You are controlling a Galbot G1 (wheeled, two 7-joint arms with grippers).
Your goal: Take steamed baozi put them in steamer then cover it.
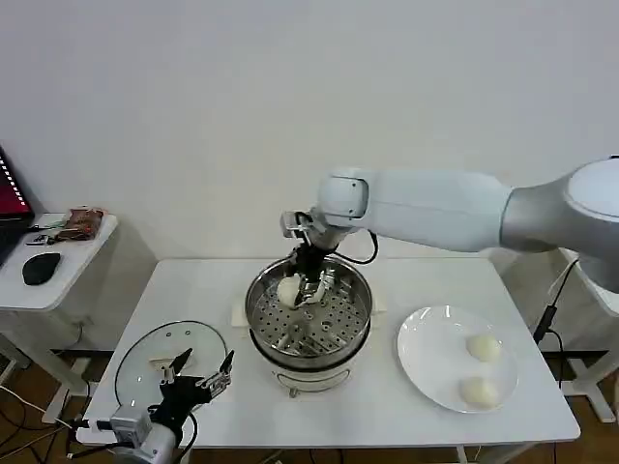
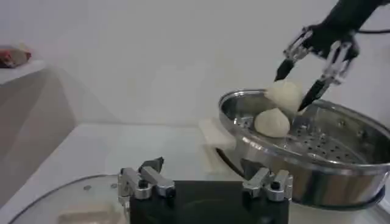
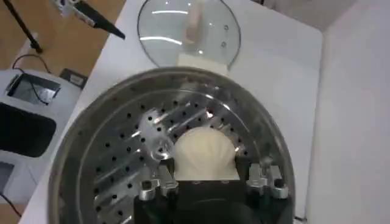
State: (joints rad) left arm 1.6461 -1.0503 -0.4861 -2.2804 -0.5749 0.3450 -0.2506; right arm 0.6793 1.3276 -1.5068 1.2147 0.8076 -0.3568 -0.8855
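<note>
Your right hand (image 1: 302,280) hangs inside the steamer (image 1: 309,307), closed on a bun (image 1: 289,288) just above the perforated floor.

From the left wrist view, that bun (image 2: 284,95) sits between the right hand's fingers, and a second bun (image 2: 272,122) already rests on the tray directly beneath and touching or nearly touching it, on the side of the pot toward the lid. So the open tray floor lies on the far side of the held bun, toward the plate (image 1: 426,362). Two more buns wait on that plate, at your right. The glass lid (image 1: 145,360) lies flat on the bench (image 1: 387,411) at your left, with your left hand (image 1: 198,372) hovering spread open and empty at its near edge, the closer arm for covering later.
</note>
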